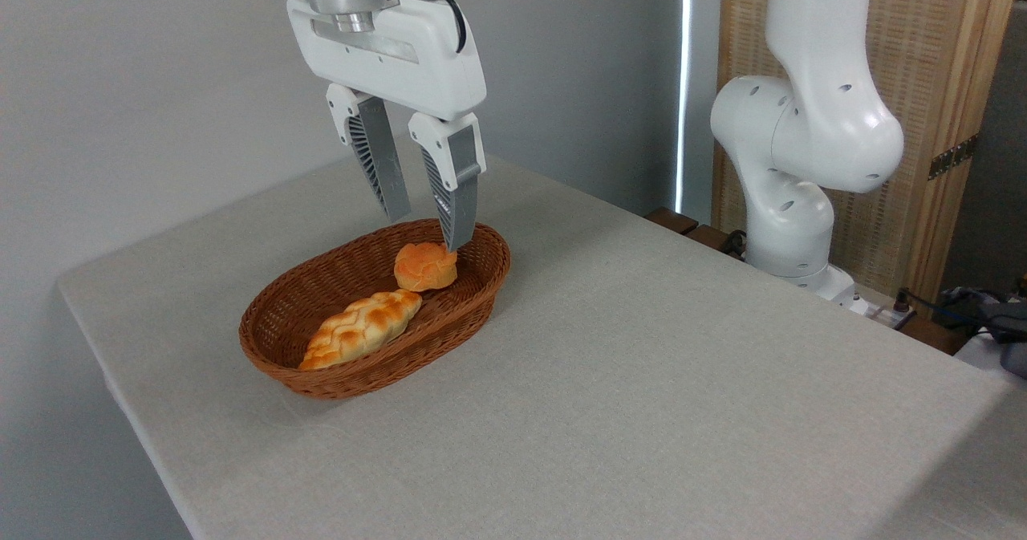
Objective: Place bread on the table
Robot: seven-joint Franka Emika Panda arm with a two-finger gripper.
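Bread (425,266) partly behind fingertip (455,239)

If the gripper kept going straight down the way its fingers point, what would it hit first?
Most likely the bread in the basket: the open gripper hangs well above it, its right finger tip only seemingly near the bun's top, though depth is unclear.

The claw (426,231) hangs spread over the far end of the basket (353,371), so straight down there's just the bread (425,266) and the wicker rim around it. The braided loaf (361,327) fills the near-left end below. Right of the claw the bench (682,379) is wide open cloth; the arm's base (790,227) blocks the far right edge.
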